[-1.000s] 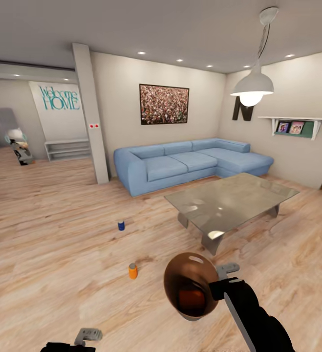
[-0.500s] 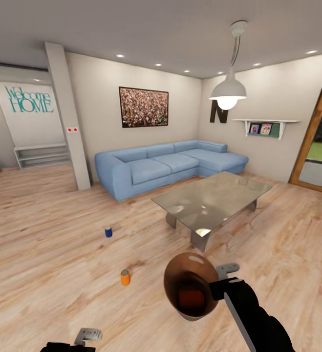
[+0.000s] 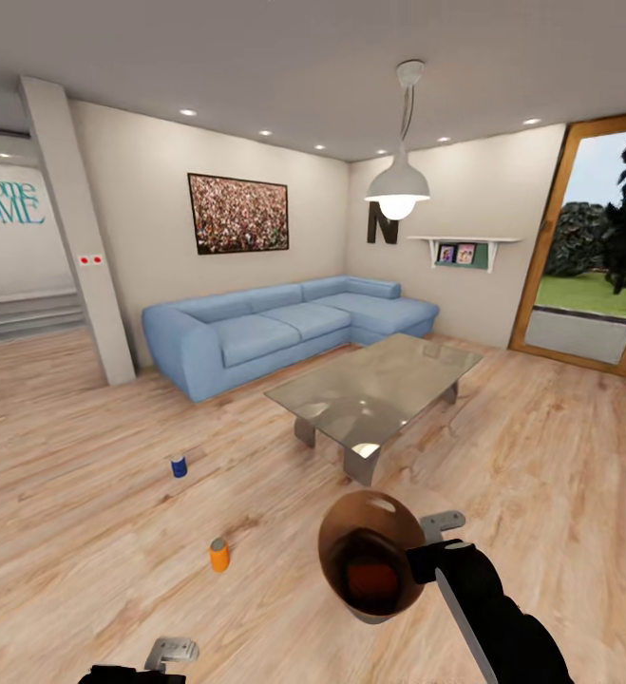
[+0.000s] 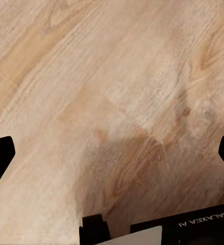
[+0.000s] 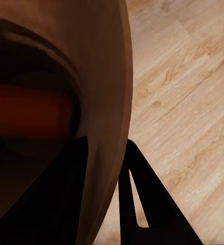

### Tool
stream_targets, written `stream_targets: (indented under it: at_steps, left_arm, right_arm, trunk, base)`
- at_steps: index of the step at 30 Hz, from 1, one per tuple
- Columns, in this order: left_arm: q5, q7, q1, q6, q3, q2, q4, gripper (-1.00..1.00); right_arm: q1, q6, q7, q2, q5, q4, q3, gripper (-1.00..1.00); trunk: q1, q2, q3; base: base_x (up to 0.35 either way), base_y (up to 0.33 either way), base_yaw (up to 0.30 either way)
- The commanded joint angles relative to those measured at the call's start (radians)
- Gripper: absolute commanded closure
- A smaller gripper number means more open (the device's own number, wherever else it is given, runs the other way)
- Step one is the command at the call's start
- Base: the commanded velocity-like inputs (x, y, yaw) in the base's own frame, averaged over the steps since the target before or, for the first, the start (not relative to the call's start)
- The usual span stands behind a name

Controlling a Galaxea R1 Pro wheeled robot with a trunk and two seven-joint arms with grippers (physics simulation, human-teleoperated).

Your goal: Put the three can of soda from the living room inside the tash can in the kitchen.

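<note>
Two cans of soda stand on the wood floor in the head view: a dark blue can [image 3: 179,466] farther off and an orange can [image 3: 219,555] nearer, left of my right arm. My right gripper [image 3: 427,541] is shut on the rim of the tash can [image 3: 369,556], which hangs tilted with its copper-brown inside facing the camera. An orange can [image 3: 370,577] lies inside it. In the right wrist view the right gripper [image 5: 104,155] pinches the tash can wall [image 5: 99,76], with the orange can [image 5: 30,109] dim inside. My left gripper [image 4: 112,153] is open over bare floor, low near the orange can [image 3: 172,654].
A low glass table [image 3: 374,385] stands ahead to the right, with the long blue corner sofa [image 3: 275,328] behind it. A pillar [image 3: 75,237] rises at the left. Wood-framed glass doors [image 3: 593,275] are at the right. A lamp [image 3: 397,185] hangs over the table.
The whole view has swung to the right, so sofa, table and floor cans slid left in the picture and the glass doors came in. Both arms hold the same pose.
</note>
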Motion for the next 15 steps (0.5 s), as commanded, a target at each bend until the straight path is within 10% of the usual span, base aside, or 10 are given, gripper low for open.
stream_targets:
  at_steps: [1, 15]
  left_arm:
    - [0.000, 0.000, 0.000, 0.000, 0.000, 0.000, 0.000, -1.00]
    - [0.001, -0.001, 0.000, 0.000, 0.000, 0.000, 0.000, -1.00]
  right_arm:
    - [0.000, 0.000, 0.002, 0.000, 0.000, 0.000, 0.000, 1.00]
    - [0.000, -0.017, 0.002, 0.001, 0.000, 0.000, 0.000, 1.00]
  trunk:
    - [0.000, 0.000, 0.001]
    - [0.000, 0.000, 0.011]
  base:
    - [0.000, 0.017, -0.269]
    - [-0.008, 0.150, -0.149]
